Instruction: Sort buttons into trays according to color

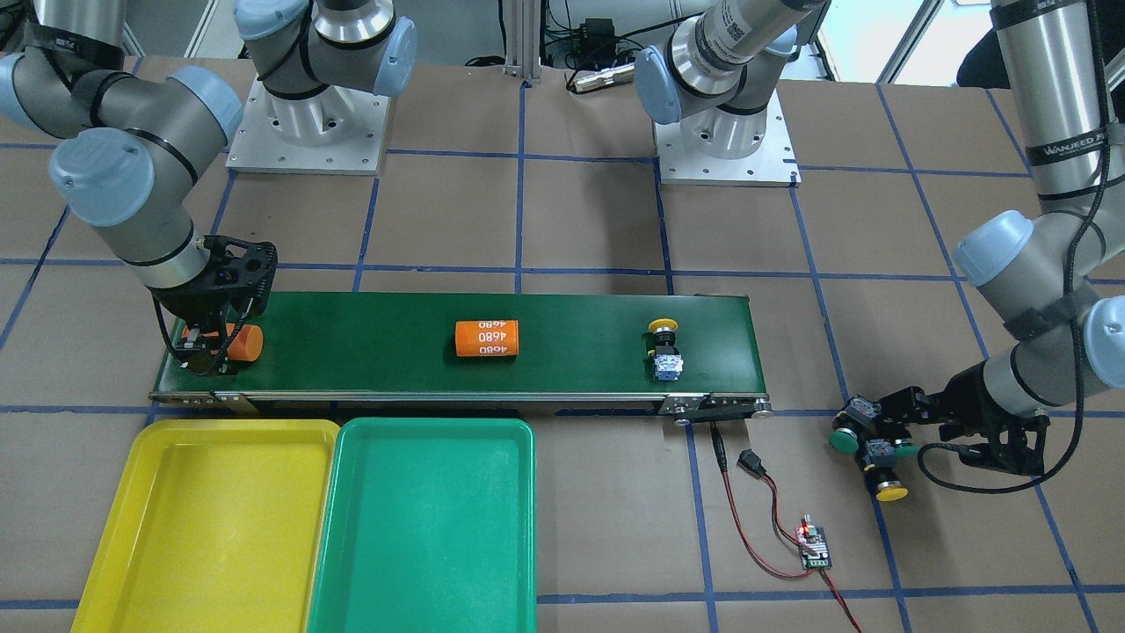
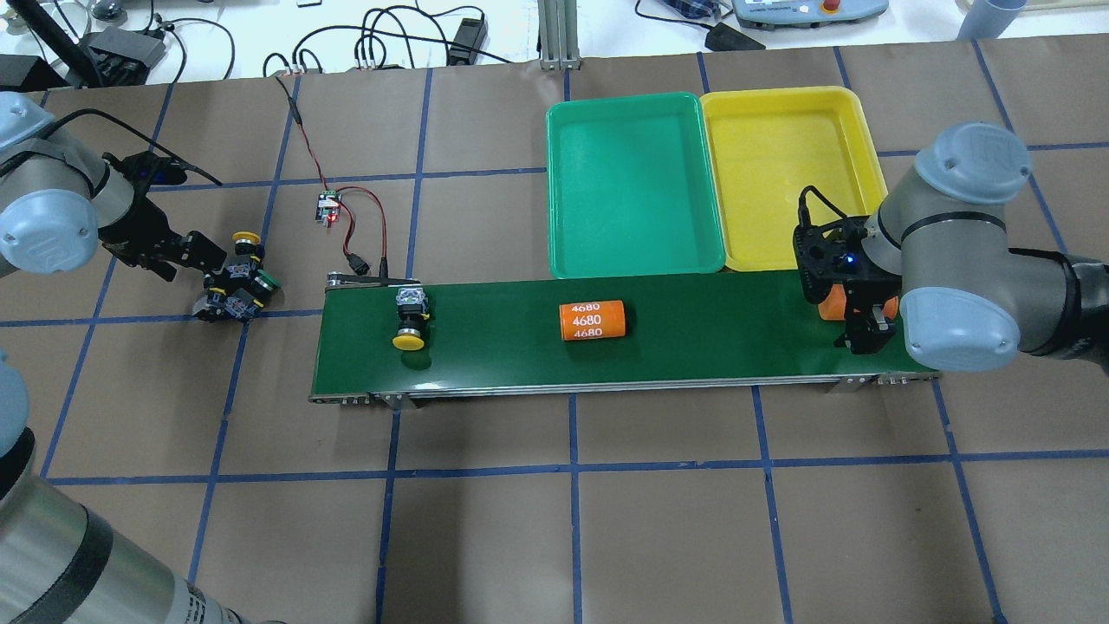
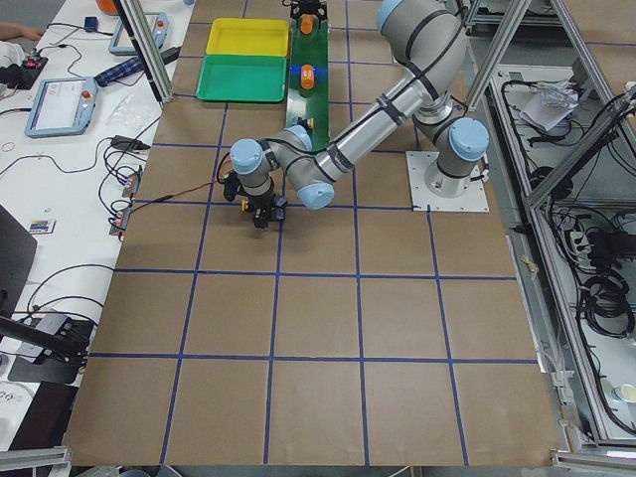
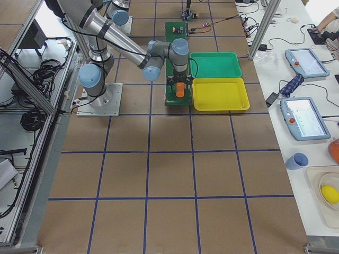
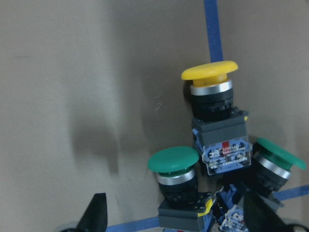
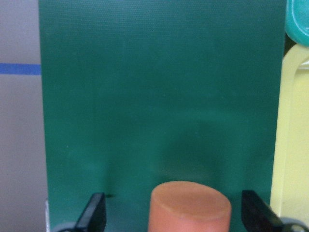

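Note:
One yellow-capped button [image 1: 664,347] lies on the conveyor belt [image 1: 369,352], also seen in the overhead view [image 2: 410,321]. Off the belt's end, three buttons sit clustered on the table: a yellow one [image 5: 210,72] and two green ones [image 5: 174,162] [image 5: 275,159]. My left gripper [image 5: 178,215] is open and low at this cluster [image 2: 234,282], its fingers on either side of the nearest green button. The yellow tray [image 1: 211,519] and the green tray [image 1: 422,519] lie side by side beside the belt, with nothing in them. My right gripper [image 6: 176,215] stands open around an orange cylinder [image 6: 190,208] at the belt's other end.
A second orange cylinder [image 1: 487,338] marked 4680 lies mid-belt. A small circuit board [image 1: 813,547] with red and black wires sits on the table near the belt's button end. Blue tape lines grid the brown table.

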Motion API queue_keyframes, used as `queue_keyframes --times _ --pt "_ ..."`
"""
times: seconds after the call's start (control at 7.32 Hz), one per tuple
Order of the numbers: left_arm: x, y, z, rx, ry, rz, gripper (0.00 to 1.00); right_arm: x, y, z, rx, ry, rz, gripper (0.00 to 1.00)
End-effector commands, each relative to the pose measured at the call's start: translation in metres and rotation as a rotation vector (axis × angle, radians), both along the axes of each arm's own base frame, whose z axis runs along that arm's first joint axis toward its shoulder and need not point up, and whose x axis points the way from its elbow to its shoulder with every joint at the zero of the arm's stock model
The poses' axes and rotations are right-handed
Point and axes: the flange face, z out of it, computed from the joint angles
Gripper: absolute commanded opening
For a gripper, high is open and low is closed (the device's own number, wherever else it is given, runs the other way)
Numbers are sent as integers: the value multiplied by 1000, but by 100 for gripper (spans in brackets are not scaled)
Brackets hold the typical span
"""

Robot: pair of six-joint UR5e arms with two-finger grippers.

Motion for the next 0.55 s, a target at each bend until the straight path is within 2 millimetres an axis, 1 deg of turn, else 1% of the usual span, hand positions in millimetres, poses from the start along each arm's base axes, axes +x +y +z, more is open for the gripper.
queue_keyframes --times 0.0,0.14,0.41 --pt "1 1 -3 7 4 -1 95 -21 0 1 0 3 -25 100" --pt "1 1 -2 9 3 -1 95 -19 2 1 -1 0 -30 100" --pt "1 1 -3 8 4 -1 87 -9 3 3 -10 -15 -20 100"
